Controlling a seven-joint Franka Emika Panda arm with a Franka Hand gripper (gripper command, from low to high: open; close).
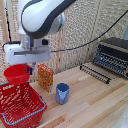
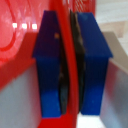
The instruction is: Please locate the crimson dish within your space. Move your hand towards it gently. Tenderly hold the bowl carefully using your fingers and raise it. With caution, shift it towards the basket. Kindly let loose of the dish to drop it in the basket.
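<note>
Crimson dish (image 1: 17, 74) hangs in the air above the basket (image 1: 20, 105), at the exterior view's left side, and it does not touch the wire mesh. It is a small round bowl of bright red colour with a flared rim. The hand (image 1: 29, 67) comes down from the thick white arm (image 1: 42, 17) and meets the dish at the rim, on the side that looks toward the exterior view's right.

In the wrist view the two fingers (image 2: 49, 65) are dark blue and stand close together, one on each side of the thin red wall of the dish (image 2: 69, 60). The jaws are narrow and they press on this wall, so the dish is held between them. The left finger is inside the bowl and the right one is outside.

The basket stands on the light wooden table (image 1: 95, 105); it is red with a blue rim. Just beside it, toward the exterior view's right, a yellow and red box (image 1: 45, 77) stands upright, and near this box a blue cup (image 1: 62, 93) stands upright too. A black toaster oven (image 1: 112, 56) is well apart, at the far right, with its door open.
</note>
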